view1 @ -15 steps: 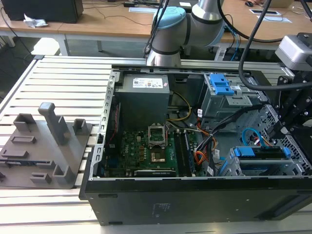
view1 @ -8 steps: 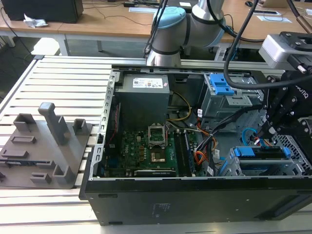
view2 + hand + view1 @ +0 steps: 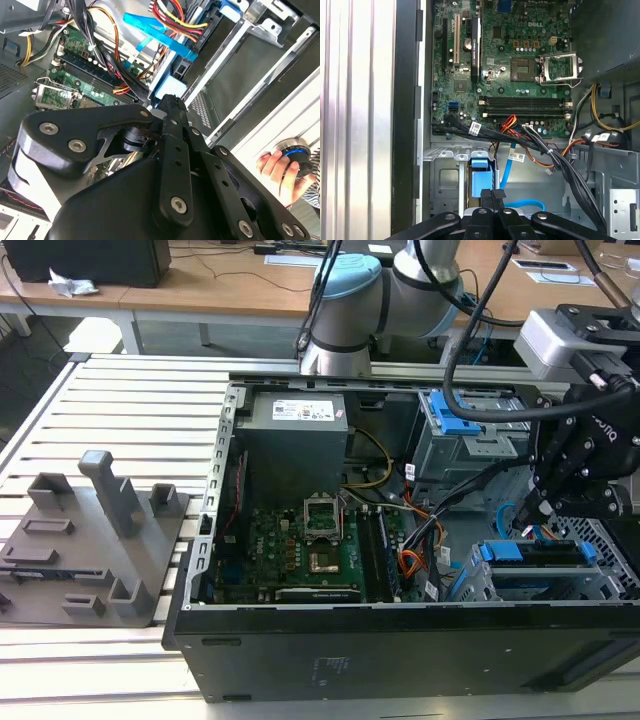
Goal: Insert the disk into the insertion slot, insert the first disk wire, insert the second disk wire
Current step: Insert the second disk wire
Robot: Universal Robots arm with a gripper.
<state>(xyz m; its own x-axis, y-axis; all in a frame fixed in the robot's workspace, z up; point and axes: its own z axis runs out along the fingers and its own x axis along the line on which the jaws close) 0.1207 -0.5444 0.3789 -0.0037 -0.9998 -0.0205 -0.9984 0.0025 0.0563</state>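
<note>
Hovering above disk [image 3: 535, 552], gripper [image 3: 491, 194] seen narrow, fingertips pinched, possibly on thin connector. Disk already seated in insertion slot [image 3: 600, 585]. Disk judged rigid, heavy; best gripped by blue carrier edges.

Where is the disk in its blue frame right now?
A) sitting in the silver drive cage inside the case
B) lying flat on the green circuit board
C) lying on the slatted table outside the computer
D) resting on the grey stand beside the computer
A: in the exterior view the disk, blue frame and all, sits in the silver cage at the case's corner, right under the gripper.
</note>
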